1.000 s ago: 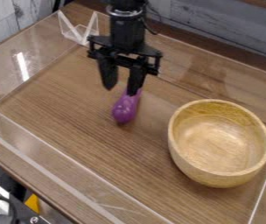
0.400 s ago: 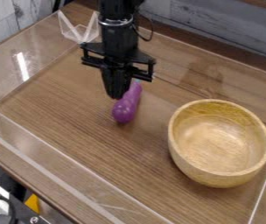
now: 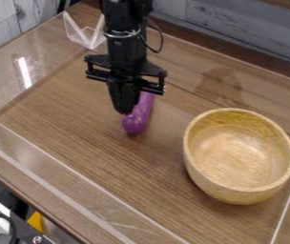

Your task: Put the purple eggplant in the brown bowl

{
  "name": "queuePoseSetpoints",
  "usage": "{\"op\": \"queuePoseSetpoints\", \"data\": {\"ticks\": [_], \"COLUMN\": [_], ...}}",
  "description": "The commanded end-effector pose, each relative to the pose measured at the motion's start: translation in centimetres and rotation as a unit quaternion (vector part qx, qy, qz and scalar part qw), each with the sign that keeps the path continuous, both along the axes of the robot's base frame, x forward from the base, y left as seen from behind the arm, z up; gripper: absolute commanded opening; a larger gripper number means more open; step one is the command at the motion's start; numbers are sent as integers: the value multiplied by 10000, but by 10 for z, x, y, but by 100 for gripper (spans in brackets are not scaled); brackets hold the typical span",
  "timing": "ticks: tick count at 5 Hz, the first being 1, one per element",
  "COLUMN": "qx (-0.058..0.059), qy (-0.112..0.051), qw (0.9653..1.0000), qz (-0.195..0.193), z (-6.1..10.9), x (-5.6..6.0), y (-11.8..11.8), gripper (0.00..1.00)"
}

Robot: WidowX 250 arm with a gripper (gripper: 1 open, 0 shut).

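One glossy purple eggplant, elongated, on the wood-grain bench, by the jaws, pressed together. One round, thick-rimmed wooden bowl beside it, apart.

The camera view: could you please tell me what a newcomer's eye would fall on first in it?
Probably the wide brown bowl, sitting on the right side of the table. Next would come the dark gripper, reaching down from the top, and the glossy purple eggplant just below it, left of the bowl.
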State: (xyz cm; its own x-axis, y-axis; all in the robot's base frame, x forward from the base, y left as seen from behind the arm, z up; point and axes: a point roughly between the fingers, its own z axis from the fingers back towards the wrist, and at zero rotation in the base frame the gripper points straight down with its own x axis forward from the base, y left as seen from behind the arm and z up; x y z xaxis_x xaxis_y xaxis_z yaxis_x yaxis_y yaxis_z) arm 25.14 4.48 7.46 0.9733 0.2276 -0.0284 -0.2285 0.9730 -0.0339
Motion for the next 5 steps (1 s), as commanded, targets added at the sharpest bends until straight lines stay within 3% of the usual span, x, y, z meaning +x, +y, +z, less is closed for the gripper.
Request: {"op": "queuePoseSetpoints", "data": {"ticks": [1, 3, 5], "qx": [50, 21, -12], "qy": [-318, -355, -362], "qw": [9994, 9982, 9982], "qz": [83, -483, -482], "z": [13, -8, -16], "x": [15, 34, 43], "y": [8, 17, 4], "gripper": [0, 0, 0]}}
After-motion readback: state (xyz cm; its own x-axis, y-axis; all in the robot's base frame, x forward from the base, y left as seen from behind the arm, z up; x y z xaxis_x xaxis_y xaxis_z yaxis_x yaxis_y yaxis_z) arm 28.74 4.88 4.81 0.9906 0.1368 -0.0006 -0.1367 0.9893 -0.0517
